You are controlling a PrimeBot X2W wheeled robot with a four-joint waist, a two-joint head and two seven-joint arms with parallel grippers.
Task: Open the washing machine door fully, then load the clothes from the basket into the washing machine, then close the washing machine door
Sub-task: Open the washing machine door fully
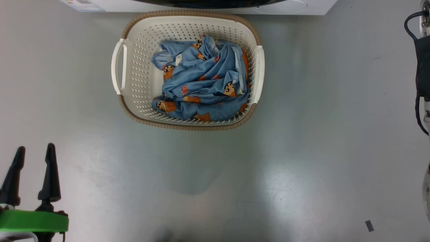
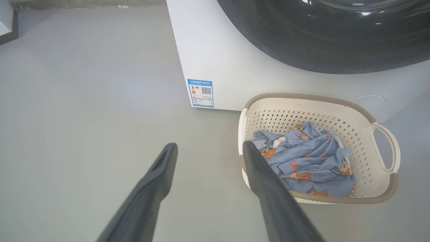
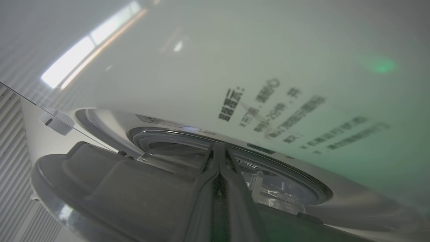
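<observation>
In the head view, a small cream-white perforated plastic basket with a brown woven-look rim and 2 side handles stands on the grey floor at 12 o'clock. Its far rim is just in front of the big white boxy washing machine. The light blue clothes printed with orange-brown cartoon figures lie crumpled inside the basket, bunched toward its 3 o'clock side. A sliver of the glossy black round washing machine door shows along the top edge. At 8 o'clock the left pincer hangs over bare floor, well apart from the basket. Its 2 dark fingers are spread and have hold of nothing, and a bright green band wraps its base. A black cable hangs at 3 o'clock, and a small dark scrap lies on the floor at 5 o'clock.

In the left wrist view, the 2 spread fingers rise from 6 o'clock with only floor between them. The basket sits at 4 o'clock with the clothes in it. The machine's white corner stands at 12 o'clock, bearing a small blue label sticker, and the door's black rim curves across 1 o'clock.

In the right wrist view, the right pincer is pressed fully together, with nothing visible between its fingers. Its tips point at a round ringed opening with glinting glass. Whether they touch it I cannot tell. The machine's white panel with blurred dark lettering spreads across 12 to 3 o'clock. A dark grey rounded moulding with a bright edge lies at 8 o'clock.
</observation>
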